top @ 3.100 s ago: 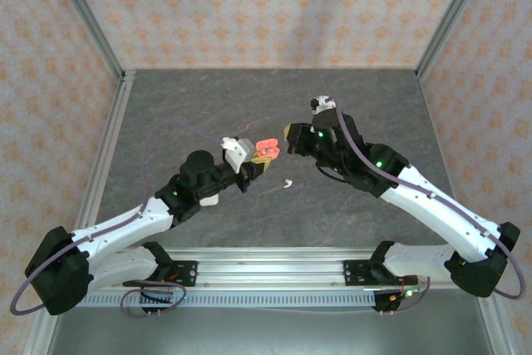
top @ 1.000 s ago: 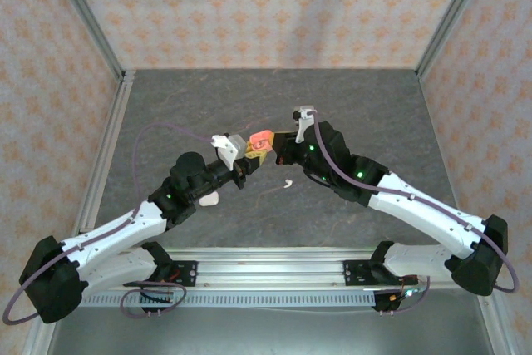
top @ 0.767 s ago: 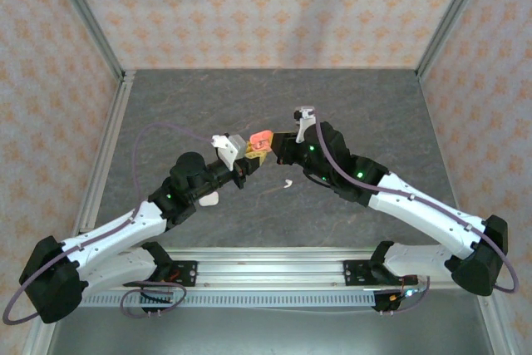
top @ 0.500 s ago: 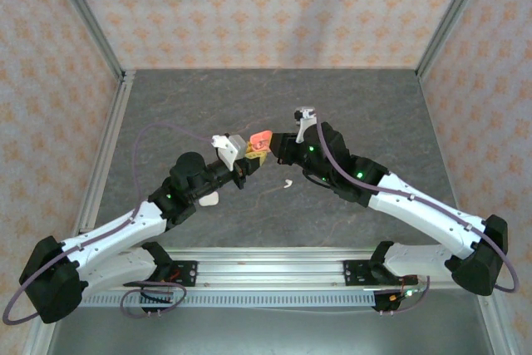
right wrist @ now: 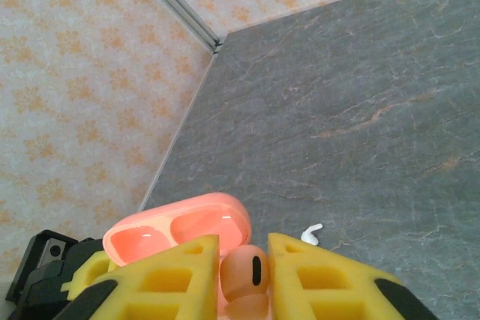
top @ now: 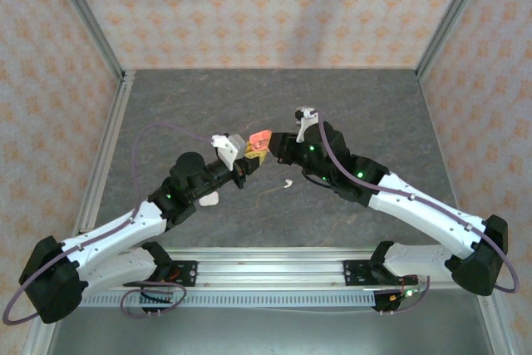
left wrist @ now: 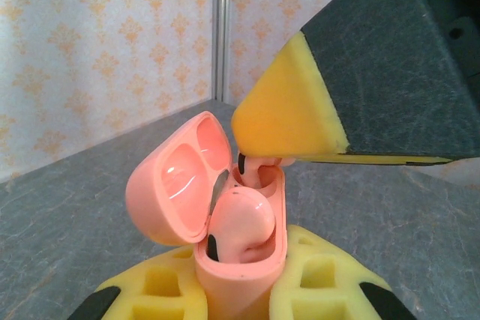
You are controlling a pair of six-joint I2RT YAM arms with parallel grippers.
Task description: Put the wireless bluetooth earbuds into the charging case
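Left gripper clamps salmon-pink pebble-shaped plastic charging case above worktop, lid open. Right gripper flanks tiny pinkish-red short-stemmed earbud at its slot; pinching or loose, cannot tell. Best: stem aligned, push straight down, hold case steady

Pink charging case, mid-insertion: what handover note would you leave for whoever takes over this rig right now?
Left gripper: shut on the pink case, lid open.
Right gripper: fingers on either side of the second pink earbud at its slot. I cannot tell whether it is gripped or released.
Done: first pink earbud sits in the case.
Left: confirm the second is fully seated, then close the lid. A white earbud lies on the table, not yet in a case.
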